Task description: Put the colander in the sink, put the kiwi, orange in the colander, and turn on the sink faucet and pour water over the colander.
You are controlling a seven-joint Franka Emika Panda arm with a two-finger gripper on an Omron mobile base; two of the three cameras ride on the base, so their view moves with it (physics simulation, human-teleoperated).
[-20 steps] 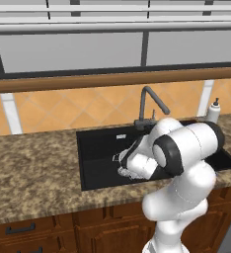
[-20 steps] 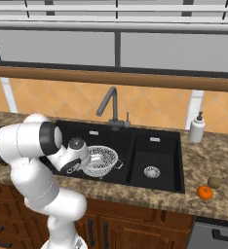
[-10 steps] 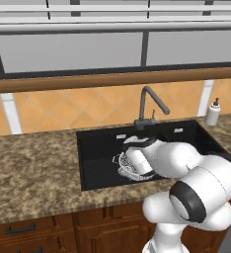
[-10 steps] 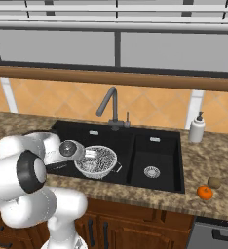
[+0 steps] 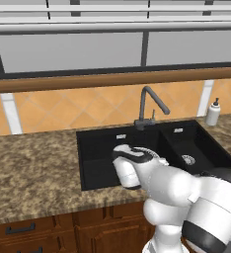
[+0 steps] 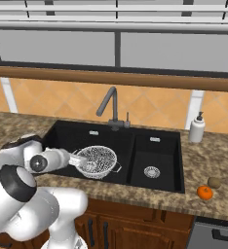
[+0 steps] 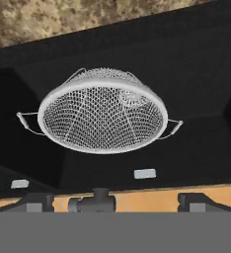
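Note:
The silver mesh colander sits upright in the wider left basin of the black sink. In the hand view the colander is seen from above, empty, with both wire handles showing. My gripper hangs just left of the colander's rim, open, with nothing between its fingertips. The orange and the brown kiwi lie side by side on the counter right of the sink. The dark faucet stands behind the divider, with no water running. My arm hides most of the colander in the left base view.
A white soap dispenser stands on the counter to the right of the narrower right basin. Speckled granite counter runs on both sides of the sink. A window ledge and tiled backsplash rise behind the faucet.
The hand is still near the colander, which stays in the basin. The arm's upper links have swung lower and nearer the cameras.

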